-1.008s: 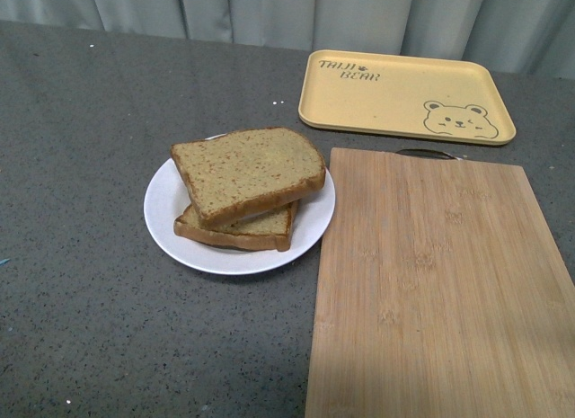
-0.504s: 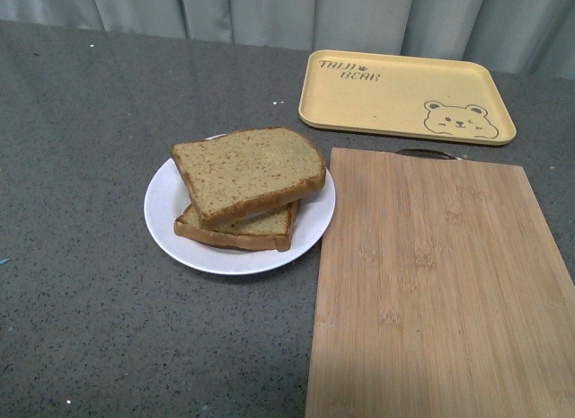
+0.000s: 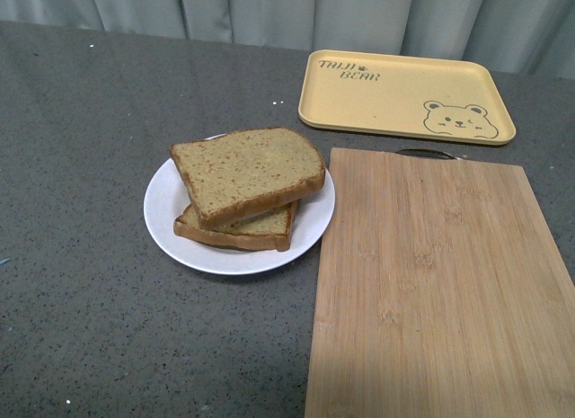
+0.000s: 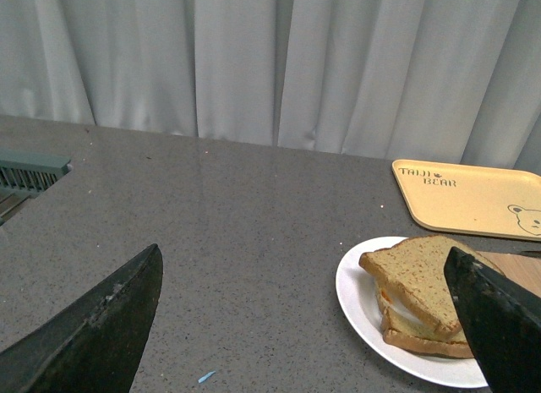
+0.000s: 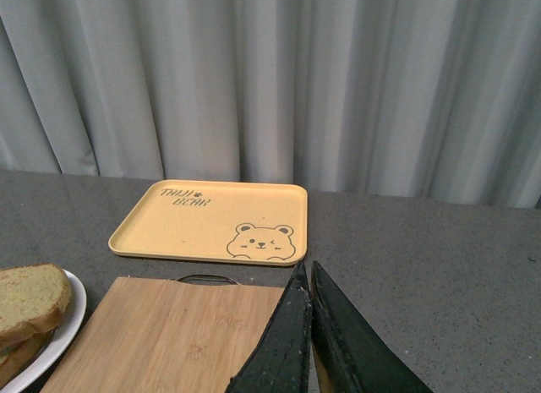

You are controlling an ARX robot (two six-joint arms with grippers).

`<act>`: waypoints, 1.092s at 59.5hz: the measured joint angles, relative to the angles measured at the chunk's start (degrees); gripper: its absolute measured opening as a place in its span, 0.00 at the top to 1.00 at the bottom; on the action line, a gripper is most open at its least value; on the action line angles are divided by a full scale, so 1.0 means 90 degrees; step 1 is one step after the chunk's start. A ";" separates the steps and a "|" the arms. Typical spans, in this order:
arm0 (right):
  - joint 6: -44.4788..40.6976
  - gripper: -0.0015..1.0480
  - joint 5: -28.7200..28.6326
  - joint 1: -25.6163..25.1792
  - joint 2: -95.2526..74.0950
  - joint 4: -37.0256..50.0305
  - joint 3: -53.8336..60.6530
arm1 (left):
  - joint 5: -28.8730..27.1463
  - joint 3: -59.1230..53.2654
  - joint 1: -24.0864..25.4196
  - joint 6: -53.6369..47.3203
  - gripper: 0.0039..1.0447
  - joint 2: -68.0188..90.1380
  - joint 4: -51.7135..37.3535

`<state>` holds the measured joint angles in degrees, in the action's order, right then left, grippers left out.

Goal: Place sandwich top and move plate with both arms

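Left pincer (image 4: pixel 302 251) spread wide; right pincer (image 5: pixel 308 267) pressed closed.

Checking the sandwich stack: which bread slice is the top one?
The sandwich top, fully visible and turned askew; the lower slice only peeks out beneath its front edge, on the white plate.

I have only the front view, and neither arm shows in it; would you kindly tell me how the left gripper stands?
Observer: The left gripper is open, its fingers wide apart, gripping nothing.
Operator: Thank you. And the right one?
Observer: The right gripper is shut, fingers pressed together, with nothing held.
Operator: Is anything between the two slices?
Observer: Yes. The left wrist view shows a white and orange layer under the sandwich top, on the plate.
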<state>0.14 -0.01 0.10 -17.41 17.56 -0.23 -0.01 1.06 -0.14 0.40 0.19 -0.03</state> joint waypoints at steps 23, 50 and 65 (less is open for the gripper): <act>-0.0002 0.99 -0.0007 0.0000 0.0753 -0.0743 0.0000 | 0.0000 0.0000 0.0000 0.0000 0.06 0.0000 0.0000; -0.0012 0.73 -0.0012 0.0000 0.1906 -0.1940 -0.0005 | 0.0000 0.0000 0.0000 0.0000 0.06 0.0000 0.0000; -0.0015 0.29 -0.0012 -0.0002 0.1906 -0.1943 -0.0002 | 0.2110 0.0971 0.0670 0.0976 0.06 0.3798 0.0211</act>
<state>0.01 -0.12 0.08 -0.25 0.08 -0.25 18.98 9.80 5.89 9.19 34.37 1.87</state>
